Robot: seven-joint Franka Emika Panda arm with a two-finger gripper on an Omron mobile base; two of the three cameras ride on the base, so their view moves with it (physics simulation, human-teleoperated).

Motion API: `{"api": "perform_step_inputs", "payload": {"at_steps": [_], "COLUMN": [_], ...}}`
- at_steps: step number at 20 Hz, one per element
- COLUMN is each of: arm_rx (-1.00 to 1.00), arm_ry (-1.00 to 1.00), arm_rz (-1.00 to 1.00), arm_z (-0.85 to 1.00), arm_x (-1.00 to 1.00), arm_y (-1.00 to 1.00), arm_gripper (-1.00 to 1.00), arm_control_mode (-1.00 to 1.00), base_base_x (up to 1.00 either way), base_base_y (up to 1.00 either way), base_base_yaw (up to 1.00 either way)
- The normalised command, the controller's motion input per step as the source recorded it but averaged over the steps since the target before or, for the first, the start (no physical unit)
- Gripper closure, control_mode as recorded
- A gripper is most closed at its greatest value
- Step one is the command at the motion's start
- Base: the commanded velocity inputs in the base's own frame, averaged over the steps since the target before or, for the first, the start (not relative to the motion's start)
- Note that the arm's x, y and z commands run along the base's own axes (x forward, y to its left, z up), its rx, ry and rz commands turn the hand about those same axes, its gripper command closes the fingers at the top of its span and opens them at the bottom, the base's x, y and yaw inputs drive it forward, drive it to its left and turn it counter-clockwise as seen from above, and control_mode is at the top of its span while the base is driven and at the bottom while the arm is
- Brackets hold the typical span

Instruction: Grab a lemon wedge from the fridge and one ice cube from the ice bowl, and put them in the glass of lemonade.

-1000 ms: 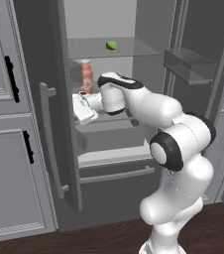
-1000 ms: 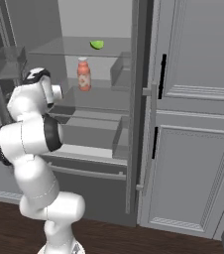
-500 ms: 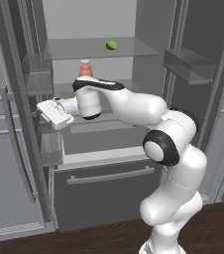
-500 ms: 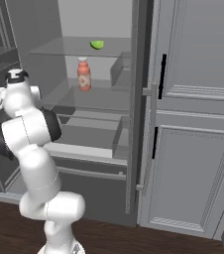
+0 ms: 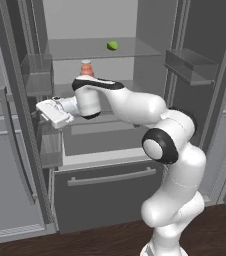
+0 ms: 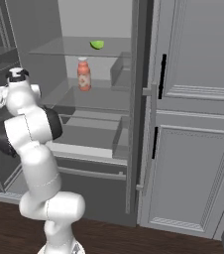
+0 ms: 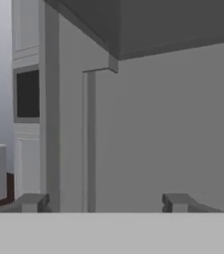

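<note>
Matt grey fridge (image 5: 200, 40), clear glass shelf (image 5: 85, 49)

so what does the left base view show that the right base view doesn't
Left base view alone: the bottom drawer's handle in full and the gripper reaching toward the left door's inner bins. Right base view alone: light grey panelled cabinets with black handles, right of the fridge. Both: the lemon wedge on the upper glass shelf and the pink-labelled bottle below it.
</note>
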Motion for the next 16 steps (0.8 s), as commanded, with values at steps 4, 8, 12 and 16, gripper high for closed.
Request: {"api": "perform_step_inputs", "payload": {"at_steps": [4, 8, 12, 16], "arm_rx": [0.0, 0.0, -0.01, -0.18], "arm_ry": [0.03, 0.12, 0.18, 0.14], "arm_rz": [-0.05, -0.08, -0.15, -0.17], "arm_z": [0.29, 0.37, 0.4, 0.27], "arm_x": [-0.28, -0.34, -0.26, -0.12], "arm_y": [-0.55, -0.71, -0.73, -0.62], "arm_gripper": [-1.0, -1.0, -1.0, -1.0], "arm_control_mode": [-1.0, -1.0, -1.0, -1.0], "base_base_x": [0.0, 0.0, 0.0, 0.0], "base_base_y": [0.0, 0.0, 0.0, 0.0], "base_base_yaw": [0.0, 0.0, 0.0, 0.0]}}
